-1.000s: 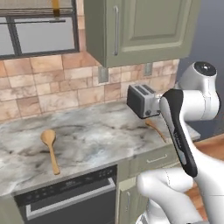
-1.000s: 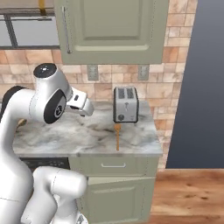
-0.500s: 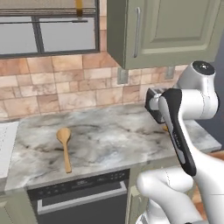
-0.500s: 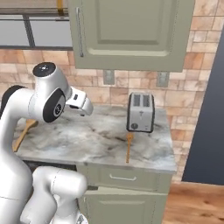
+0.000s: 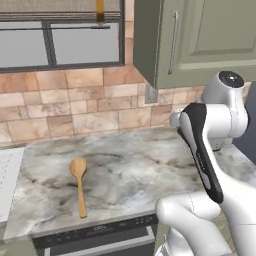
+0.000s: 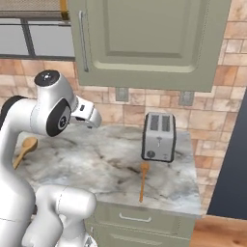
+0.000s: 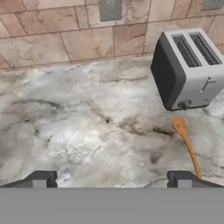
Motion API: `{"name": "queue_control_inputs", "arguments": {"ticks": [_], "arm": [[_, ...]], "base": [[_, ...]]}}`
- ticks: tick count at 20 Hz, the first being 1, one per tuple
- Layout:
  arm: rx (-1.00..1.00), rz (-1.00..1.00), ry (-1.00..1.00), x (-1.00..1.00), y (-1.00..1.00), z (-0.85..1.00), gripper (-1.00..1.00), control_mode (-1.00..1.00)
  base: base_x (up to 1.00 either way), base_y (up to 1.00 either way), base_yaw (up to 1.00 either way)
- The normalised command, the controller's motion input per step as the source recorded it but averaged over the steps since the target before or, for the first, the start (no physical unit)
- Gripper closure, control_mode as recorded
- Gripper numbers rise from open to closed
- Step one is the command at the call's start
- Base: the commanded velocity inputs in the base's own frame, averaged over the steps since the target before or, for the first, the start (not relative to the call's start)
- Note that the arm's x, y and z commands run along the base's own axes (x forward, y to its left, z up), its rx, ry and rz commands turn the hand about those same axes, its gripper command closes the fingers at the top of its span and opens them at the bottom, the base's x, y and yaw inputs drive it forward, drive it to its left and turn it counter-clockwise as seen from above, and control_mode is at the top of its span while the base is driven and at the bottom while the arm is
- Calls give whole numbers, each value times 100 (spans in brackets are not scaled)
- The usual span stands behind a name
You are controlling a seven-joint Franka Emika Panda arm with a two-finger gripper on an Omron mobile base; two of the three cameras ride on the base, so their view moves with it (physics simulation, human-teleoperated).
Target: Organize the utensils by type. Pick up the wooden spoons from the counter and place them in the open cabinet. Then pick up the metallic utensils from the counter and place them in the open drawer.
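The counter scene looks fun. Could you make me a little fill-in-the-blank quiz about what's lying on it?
1. The silver appliance on the counter with two slots on top is a ____.
2. The short spoon lies just in front of the ____.
3. Both spoons, short one and long spoon, are made of ____.
4. The gripper hangs above the counter with jaws ____, holding nothing.

Missing words: toaster; toaster; wood; open
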Motion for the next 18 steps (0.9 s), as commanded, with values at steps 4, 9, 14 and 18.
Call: {"name": "queue_control_inputs", "arguments": {"ticks": [4, 9, 14, 18], "arm": [[0, 0, 0, 0, 0, 0, -100, 100], [0, 0, 0, 0, 0, 0, -100, 100], [0, 0, 0, 0, 0, 0, -100, 100], [0, 0, 0, 0, 0, 0, -100, 100]], "base": [[60, -1, 0], [37, -1, 0], [28, -9, 0], [32, -20, 0]]}}
